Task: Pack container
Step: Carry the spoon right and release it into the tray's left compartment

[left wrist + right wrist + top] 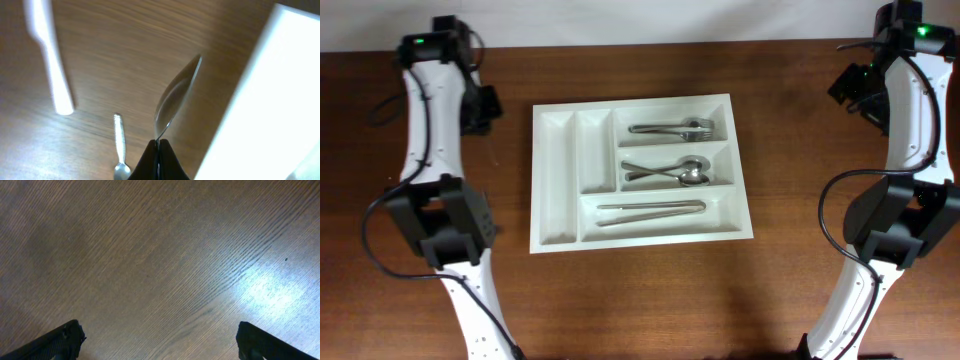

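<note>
Mid-packing, I'd say. The left gripper (159,145) is clamped on one spoon (172,97), and the one container (260,100), five compartments, sits just to its right. Next it needs carrying over the rim to an empty slot. Two loose utensils lie just left of it. The right gripper (160,342) is wide open and empty.
</note>
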`<state>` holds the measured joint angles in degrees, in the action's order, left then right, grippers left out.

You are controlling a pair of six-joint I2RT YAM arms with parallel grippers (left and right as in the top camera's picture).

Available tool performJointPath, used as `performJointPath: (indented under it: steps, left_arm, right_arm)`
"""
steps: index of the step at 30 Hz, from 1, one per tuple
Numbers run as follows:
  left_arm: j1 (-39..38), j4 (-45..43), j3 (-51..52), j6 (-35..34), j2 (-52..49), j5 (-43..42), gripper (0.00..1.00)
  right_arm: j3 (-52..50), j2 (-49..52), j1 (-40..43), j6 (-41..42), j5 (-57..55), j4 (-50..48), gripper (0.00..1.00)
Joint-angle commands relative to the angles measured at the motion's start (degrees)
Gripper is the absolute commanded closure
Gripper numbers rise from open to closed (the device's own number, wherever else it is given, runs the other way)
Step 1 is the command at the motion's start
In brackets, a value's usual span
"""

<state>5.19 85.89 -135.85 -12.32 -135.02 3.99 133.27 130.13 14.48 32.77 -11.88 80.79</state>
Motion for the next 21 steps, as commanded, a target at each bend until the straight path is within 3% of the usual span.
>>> performJointPath:
  steps: [1, 7, 15, 21]
  left_arm:
    - [-5.33, 0.79, -1.03, 8.83, 0.46, -2.97, 0.98]
    - [-10.51, -0.04, 0.35, 10.36, 0.20, -2.51, 0.98]
    - [-11.34, -3.17, 10.03, 0.72, -0.28, -2.60, 0.98]
    - [-11.61, -6.40, 17.79, -0.07, -0.28, -2.73, 0.98]
  right_arm:
    - [-0.15, -1.44, -0.31, 0.02, -0.13, 0.00, 0.01]
    - [-0.15, -1.44, -0.31, 0.02, -0.13, 0.00, 0.01]
    - [-0.15, -1.44, -0.31, 0.02, -0.13, 0.00, 0.01]
    - [-0.15, -1.44, -0.31, 0.04, -0.13, 0.00, 0.01]
